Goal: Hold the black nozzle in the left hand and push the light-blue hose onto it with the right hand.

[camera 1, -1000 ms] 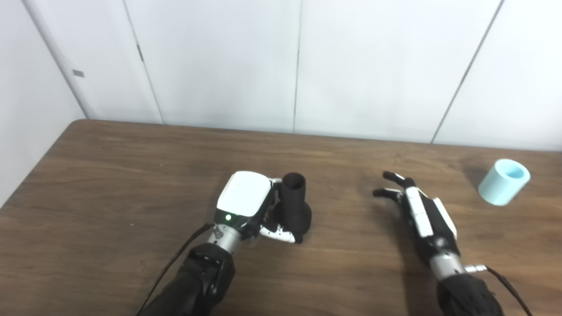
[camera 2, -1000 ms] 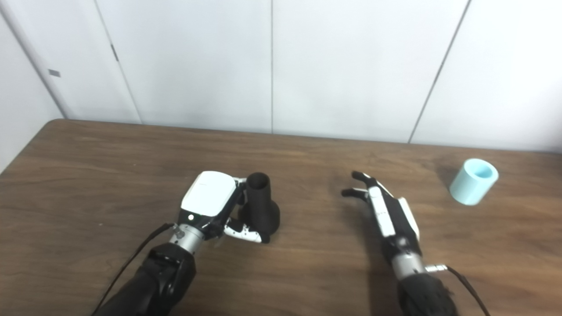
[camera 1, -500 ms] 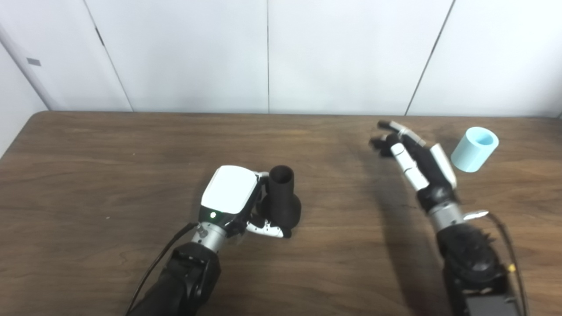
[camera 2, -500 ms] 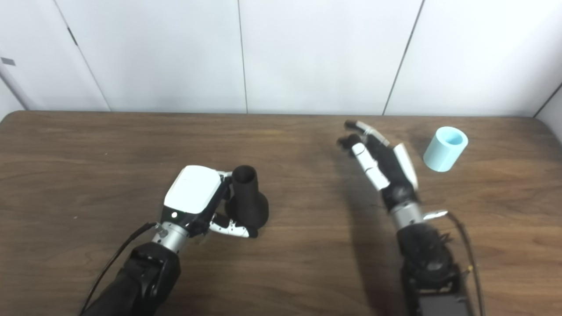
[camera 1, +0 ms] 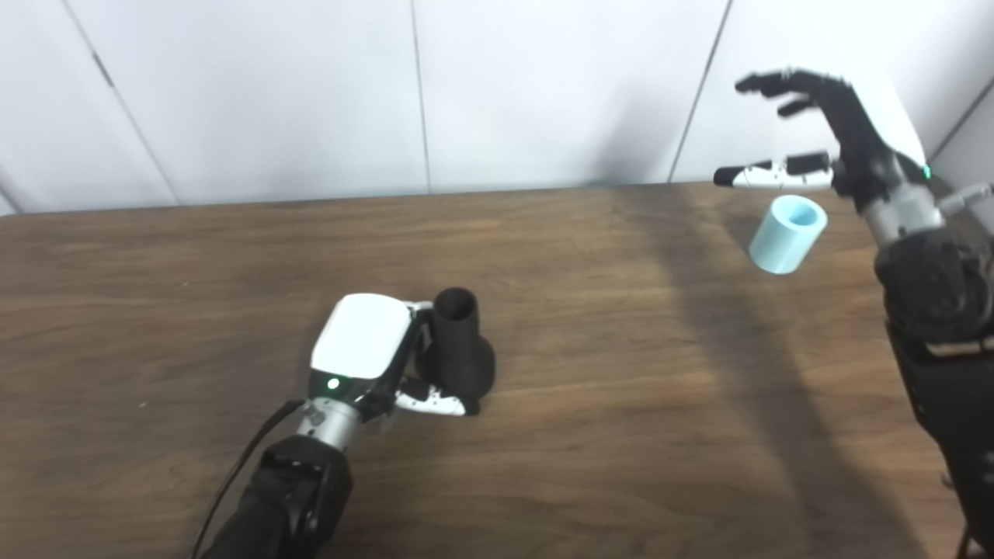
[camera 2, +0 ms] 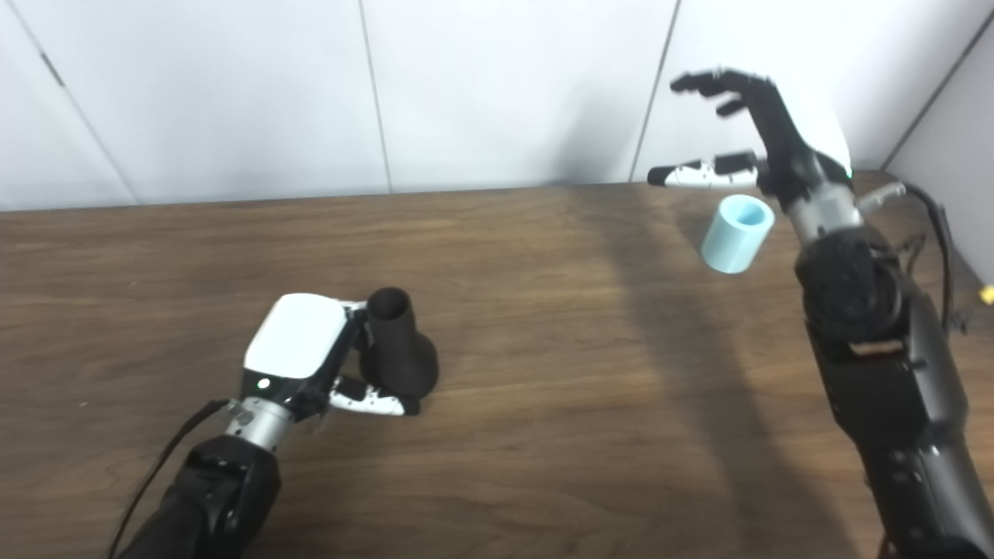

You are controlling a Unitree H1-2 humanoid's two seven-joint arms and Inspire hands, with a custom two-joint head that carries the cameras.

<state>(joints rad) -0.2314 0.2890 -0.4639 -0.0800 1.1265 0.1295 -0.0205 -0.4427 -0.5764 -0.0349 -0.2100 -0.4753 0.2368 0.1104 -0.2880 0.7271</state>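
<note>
The black nozzle (camera 1: 460, 353) stands upright on the wooden table (camera 1: 606, 326), narrow open end up, wide base down. My left hand (camera 1: 365, 353) is wrapped around it from the left, the thumb across the base in front. The light-blue hose (camera 1: 787, 234), a short stubby tube, stands upright on the table at the back right with its open end facing up. High above it hangs my right hand (camera 1: 823, 132), open, fingers spread and thumb stretched out to the left; it touches nothing.
White wall panels (camera 1: 543, 85) rise right behind the table's far edge. A black cable (camera 2: 928, 225) runs off my right forearm near the table's right end. Bare wood lies between the nozzle and the hose.
My right hand has risen from low over the table and swung to the back right, above the hose. The camera has panned right. My left hand stays on the nozzle.
</note>
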